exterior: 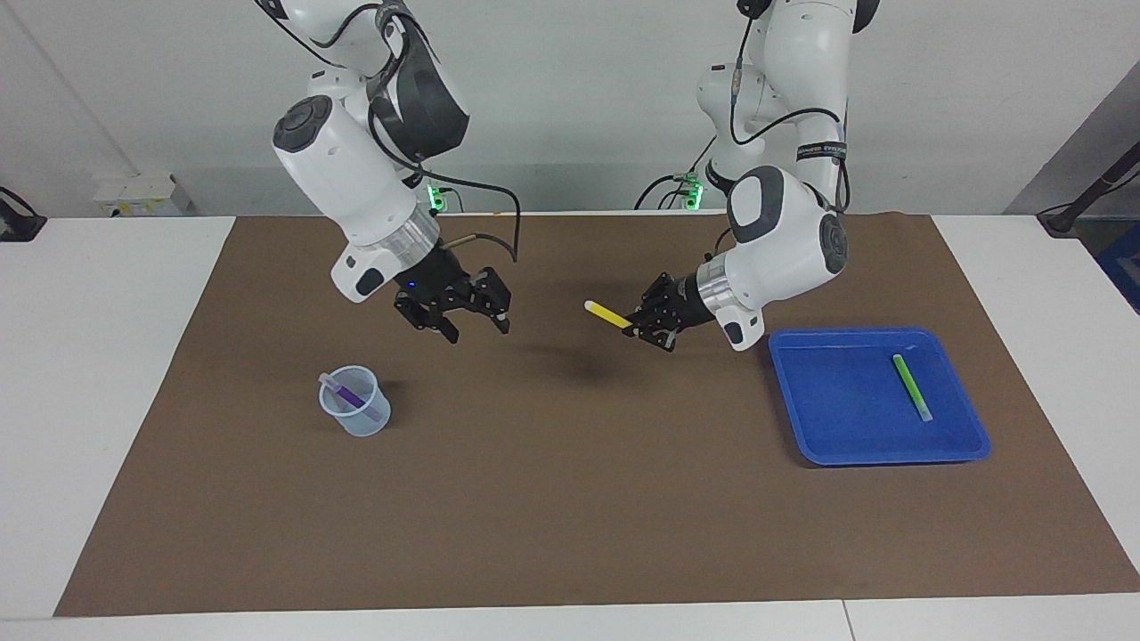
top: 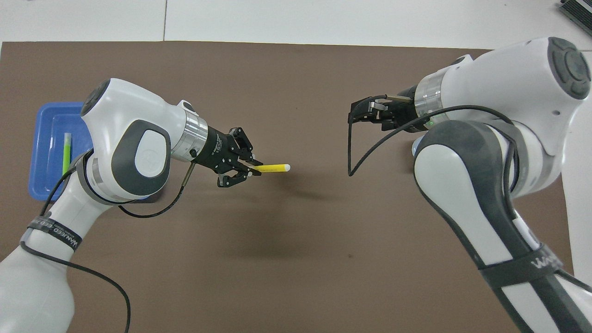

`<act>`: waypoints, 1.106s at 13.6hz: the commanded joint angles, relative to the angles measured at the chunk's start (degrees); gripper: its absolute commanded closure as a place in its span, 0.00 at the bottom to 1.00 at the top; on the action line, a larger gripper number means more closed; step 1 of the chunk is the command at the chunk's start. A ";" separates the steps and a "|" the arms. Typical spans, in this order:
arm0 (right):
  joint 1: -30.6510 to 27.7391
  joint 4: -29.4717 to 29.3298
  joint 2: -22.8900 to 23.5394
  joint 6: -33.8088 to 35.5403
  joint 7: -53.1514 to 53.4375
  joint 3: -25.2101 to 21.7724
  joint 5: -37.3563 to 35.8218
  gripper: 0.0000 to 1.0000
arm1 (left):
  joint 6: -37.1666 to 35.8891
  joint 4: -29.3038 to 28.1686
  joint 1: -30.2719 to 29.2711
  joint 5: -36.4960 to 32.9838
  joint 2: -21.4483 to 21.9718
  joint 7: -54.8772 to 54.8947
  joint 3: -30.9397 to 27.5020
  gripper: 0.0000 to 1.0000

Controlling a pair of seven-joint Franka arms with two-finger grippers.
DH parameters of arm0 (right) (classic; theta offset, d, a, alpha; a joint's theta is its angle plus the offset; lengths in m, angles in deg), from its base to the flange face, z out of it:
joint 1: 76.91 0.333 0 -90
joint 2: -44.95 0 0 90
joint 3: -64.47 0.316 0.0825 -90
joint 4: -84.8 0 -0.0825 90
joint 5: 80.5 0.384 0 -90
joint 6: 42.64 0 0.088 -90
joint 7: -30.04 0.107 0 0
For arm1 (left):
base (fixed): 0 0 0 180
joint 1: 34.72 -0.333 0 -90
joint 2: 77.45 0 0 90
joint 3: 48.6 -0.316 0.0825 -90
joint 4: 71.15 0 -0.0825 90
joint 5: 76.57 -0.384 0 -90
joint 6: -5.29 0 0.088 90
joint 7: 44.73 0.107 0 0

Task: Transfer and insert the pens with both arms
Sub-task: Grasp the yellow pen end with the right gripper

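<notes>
My left gripper (exterior: 636,326) (top: 250,169) is shut on one end of the yellow pen (exterior: 607,313) (top: 274,168) and holds it level in the air over the mat's middle, pale tip toward the right arm. A short gap away, my right gripper (exterior: 478,333) (top: 355,113) hangs open and holds nothing, turned toward that tip. The purple pen (exterior: 352,394) leans inside a clear cup (exterior: 356,411) on the mat at the right arm's end. The green pen (exterior: 912,387) (top: 67,150) lies in the blue tray (exterior: 837,401) (top: 44,138) at the left arm's end.
A brown mat (exterior: 570,499) (top: 296,259) covers most of the white table. In the overhead view the right arm's elbow hides the cup. A loose cable loops under the right wrist.
</notes>
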 commanded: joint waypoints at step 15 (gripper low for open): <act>7.97 6.93 1.67 -10.71 21.68 0.05 6.89 0.30 | 7.39 -1.02 3.16 5.49 1.61 -6.08 -0.84 1.00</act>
